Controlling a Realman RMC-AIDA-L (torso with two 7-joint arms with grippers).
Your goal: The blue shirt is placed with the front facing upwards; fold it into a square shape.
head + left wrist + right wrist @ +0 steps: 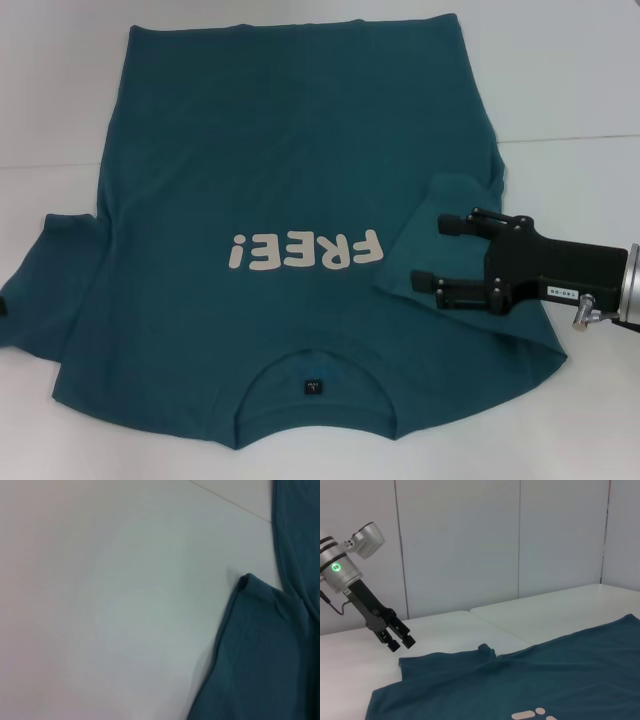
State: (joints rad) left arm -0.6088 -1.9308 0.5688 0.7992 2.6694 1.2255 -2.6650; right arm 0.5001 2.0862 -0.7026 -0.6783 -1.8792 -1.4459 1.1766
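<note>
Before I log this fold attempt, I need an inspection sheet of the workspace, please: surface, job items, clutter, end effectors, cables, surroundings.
Surface: white table, a seam line across it.
Job items: blue shirt flat, lettering up, collar nearest the robot; right sleeve folded onto the body, left sleeve spread out.
Clutter: nothing seen.
End effectors: right end effector open, over the folded sleeve; left end effector raised above the left sleeve, fingers open.
Cables: thin dark cable at the left wrist.
Surroundings: pale wall panels behind the table.
</note>
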